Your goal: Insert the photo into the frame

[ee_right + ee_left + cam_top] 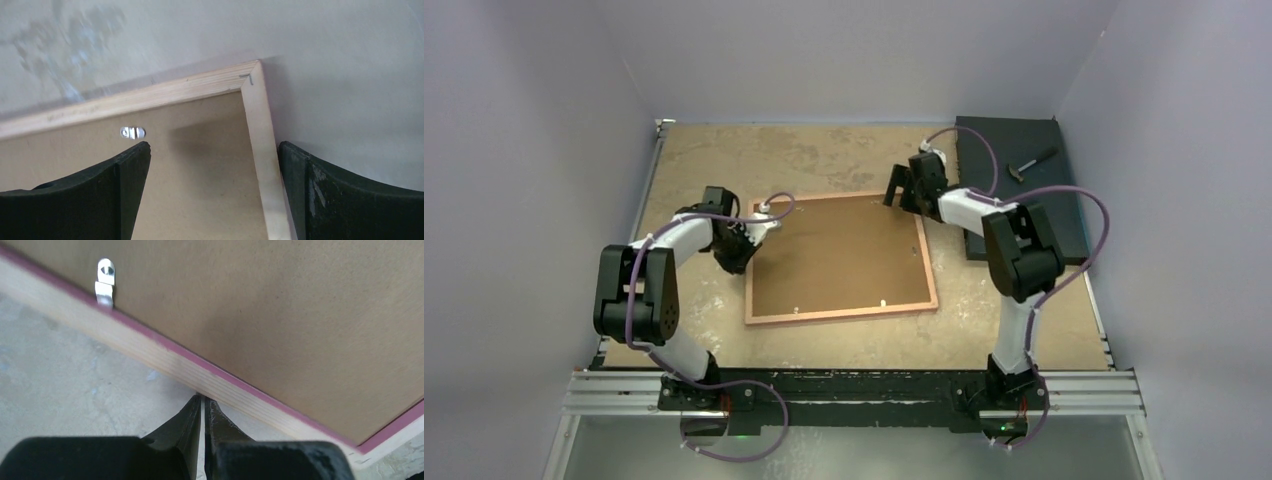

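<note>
- Left tool (203, 402): pressed together, tips at the left rim of the frame (165, 360), which lies to its right.
- Right tool (214, 150): spread, straddling far right corner.
- Long axis: left-right.

Both my arms reach out over the table, one pinched, one spread.
My left arm (649, 290) folds sharply at the elbow and angles inward, wrist tipped low; my left gripper (203, 402) has its fingers pressed almost together, with only a thin slit between them. My right arm (1021, 250) stretches farther forward, elbow raised, and my right gripper (214, 150) points down with its fingers set wide apart.
</note>
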`<state>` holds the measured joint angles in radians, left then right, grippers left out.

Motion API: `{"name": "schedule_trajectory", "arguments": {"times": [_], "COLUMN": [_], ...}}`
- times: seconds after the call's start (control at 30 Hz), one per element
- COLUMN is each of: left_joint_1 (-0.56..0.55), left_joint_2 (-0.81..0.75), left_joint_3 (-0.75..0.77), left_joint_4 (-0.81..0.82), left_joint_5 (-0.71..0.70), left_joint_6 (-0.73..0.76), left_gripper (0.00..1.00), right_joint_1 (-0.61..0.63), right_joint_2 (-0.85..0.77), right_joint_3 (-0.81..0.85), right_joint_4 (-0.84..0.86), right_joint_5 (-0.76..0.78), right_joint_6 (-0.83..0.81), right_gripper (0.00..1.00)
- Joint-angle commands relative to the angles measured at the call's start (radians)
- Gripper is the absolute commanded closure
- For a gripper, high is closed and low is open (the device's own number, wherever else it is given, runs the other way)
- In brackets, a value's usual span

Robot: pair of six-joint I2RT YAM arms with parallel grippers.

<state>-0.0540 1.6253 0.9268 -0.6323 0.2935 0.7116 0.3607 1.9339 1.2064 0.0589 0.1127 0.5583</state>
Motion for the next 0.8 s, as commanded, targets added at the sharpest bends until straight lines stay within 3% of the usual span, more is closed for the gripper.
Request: {"name": "schedule_trajectory", "arguments": {"times": [0.0,0.37,0.47,0.63,0.77], "left_joint_1": [-0.110,-0.284,-0.300,-0.286,-0.198], "left_joint_2": [-0.010,0.038,0.043,-0.014,-0.101], "left_joint_3": [-0.008,-0.012,0.021,0.101,0.177], "left_joint_4": [-0.025,-0.021,-0.051,-0.181,-0.293], "left_joint_5": [0.115,0.164,0.195,0.240,0.249], "left_joint_6": [0.007,-0.059,-0.076,-0.087,-0.050], "left_gripper": [0.95,0.93,0.89,0.78,0.70], "right_joint_1": [0.103,0.198,0.214,0.190,0.151], "right_joint_2": [0.170,0.554,0.608,0.501,0.424], "right_joint_3": [0.296,0.892,1.006,0.921,0.871], "right_joint_4": [-0.064,-0.171,-0.209,-0.180,-0.173], "right_joint_5": [-0.176,-0.440,-0.456,-0.367,-0.312], "right_joint_6": [-0.001,0.013,0.003,-0.015,-0.044], "right_gripper": [0.01,0.01,0.01,0.01,0.01]}}
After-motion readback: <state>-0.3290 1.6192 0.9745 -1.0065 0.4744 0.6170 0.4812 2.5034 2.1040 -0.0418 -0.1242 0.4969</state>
